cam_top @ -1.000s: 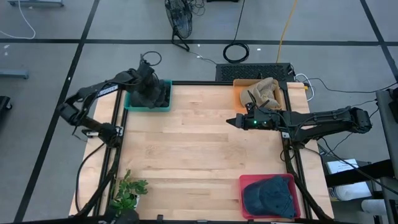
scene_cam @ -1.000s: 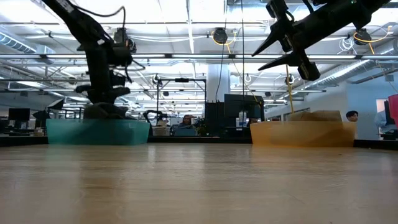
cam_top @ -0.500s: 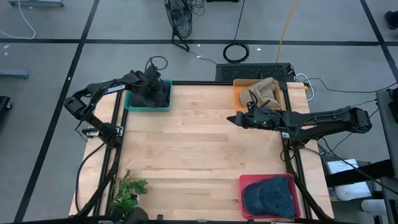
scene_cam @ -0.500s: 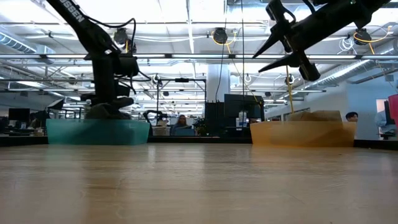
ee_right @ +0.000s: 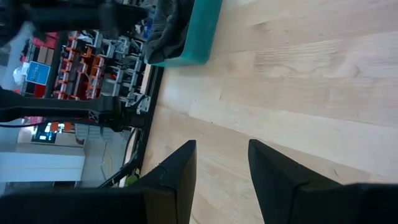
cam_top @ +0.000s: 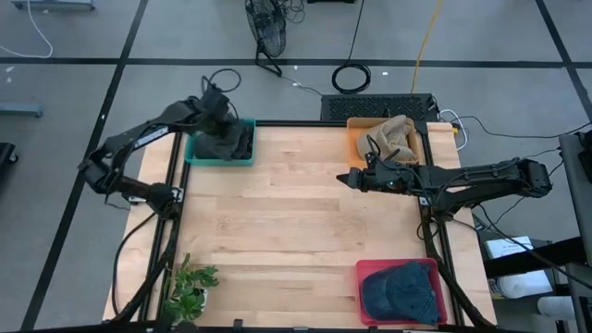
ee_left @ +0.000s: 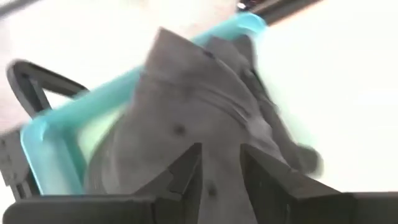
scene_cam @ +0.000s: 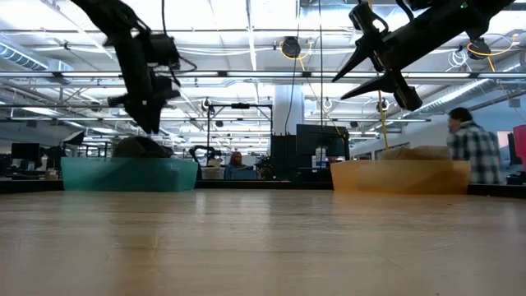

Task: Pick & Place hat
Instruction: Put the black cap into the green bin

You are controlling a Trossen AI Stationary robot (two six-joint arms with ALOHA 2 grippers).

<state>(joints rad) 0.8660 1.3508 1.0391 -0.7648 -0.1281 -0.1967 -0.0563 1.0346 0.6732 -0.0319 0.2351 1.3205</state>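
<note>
Left gripper (ee_left: 219,167) poised above crumpled dark grey fabric hat (cam_top: 228,139) lying in teal plastic bin (cam_top: 192,154), jaws apart, nothing held. Right gripper (cam_top: 345,179) idle over bare wooden tabletop (cam_top: 277,231), jaws apart. Risk: shallow pinch on loose fabric, likely slipping out on lift.

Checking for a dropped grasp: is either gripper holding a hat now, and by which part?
Neither. The left gripper hangs open above the grey hat in the teal bin; the right gripper is open over the table.
</note>
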